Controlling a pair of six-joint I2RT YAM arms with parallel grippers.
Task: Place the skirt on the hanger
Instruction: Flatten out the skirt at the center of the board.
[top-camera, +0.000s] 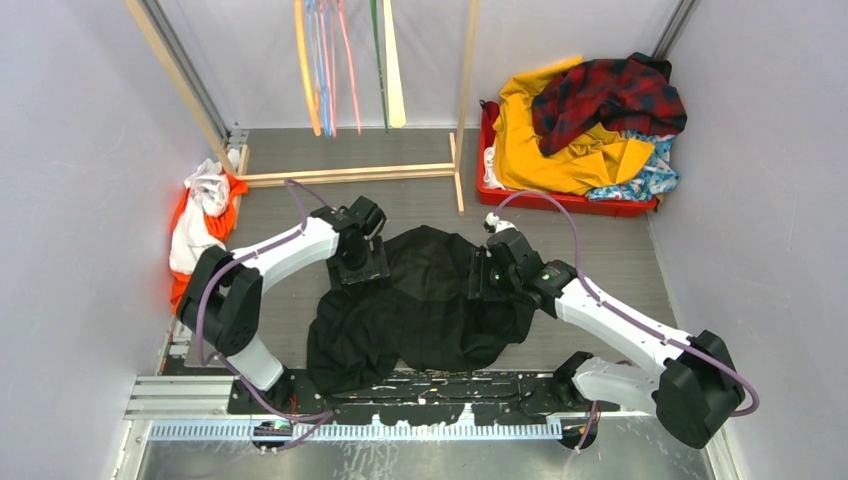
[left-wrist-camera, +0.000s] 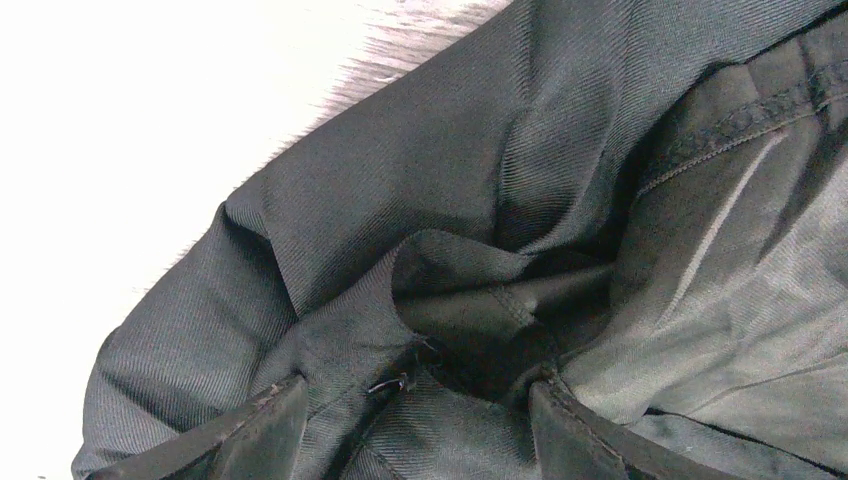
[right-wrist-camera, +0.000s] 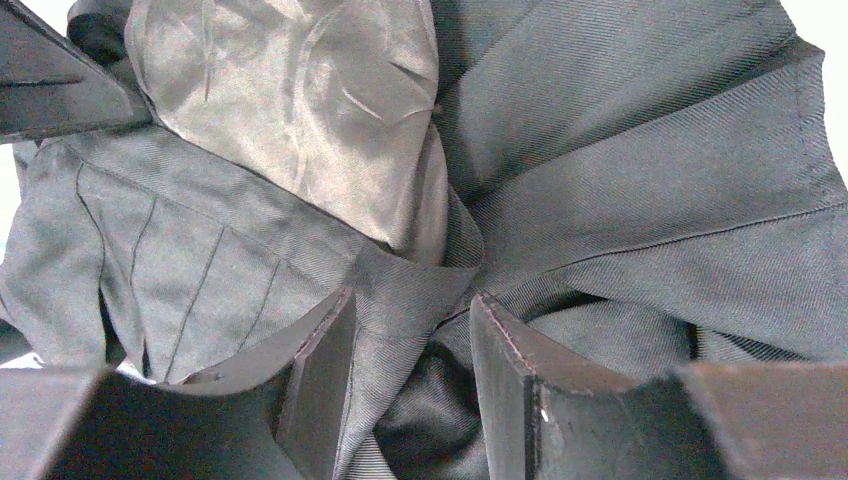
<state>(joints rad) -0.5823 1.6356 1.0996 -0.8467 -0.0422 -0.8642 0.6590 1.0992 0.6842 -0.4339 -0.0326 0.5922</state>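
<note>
Blue floral fabric: in the red bin (top-camera: 560, 203) at the far right of the worktop (top-camera: 600, 260). Only a strip of it shows at the bin's right end. It lies under a yellow garment (top-camera: 540, 150) and a red-black plaid garment (top-camera: 610, 100), both piled on top and covering most of it. This fabric is well apart from both arms.

Black skirt (top-camera: 420, 300): big and crumpled, spread over the near centre of the worktop between the two arms, its near hem reaching the base rail. Both end effectors are down in it.

Left end effector (top-camera: 362, 262) (left-wrist-camera: 418, 390): at the skirt's far left edge, fingers wide apart, a raised fold of black twill between them. Cannot tell if the fold is pinched or only straddled. The wrist view shows a stitched seam and shinier lining to the right.

Right end effector (top-camera: 487, 275) (right-wrist-camera: 412, 300): at the skirt's right side, about half closed on a bunch of skirt fabric. Pleats fan out from the pinch, and a patch of pale grey lining shows above it.

Hangers (top-camera: 325, 60): orange, blue, pink, green and cream ones hang from a wooden rack (top-camera: 350, 175) at the far centre, behind the skirt and left of the bin.

White and orange clothes pile (top-camera: 200, 220): against the left wall, just beside the left arm's elbow.

The skirt lies between the arms and the rack.
</note>
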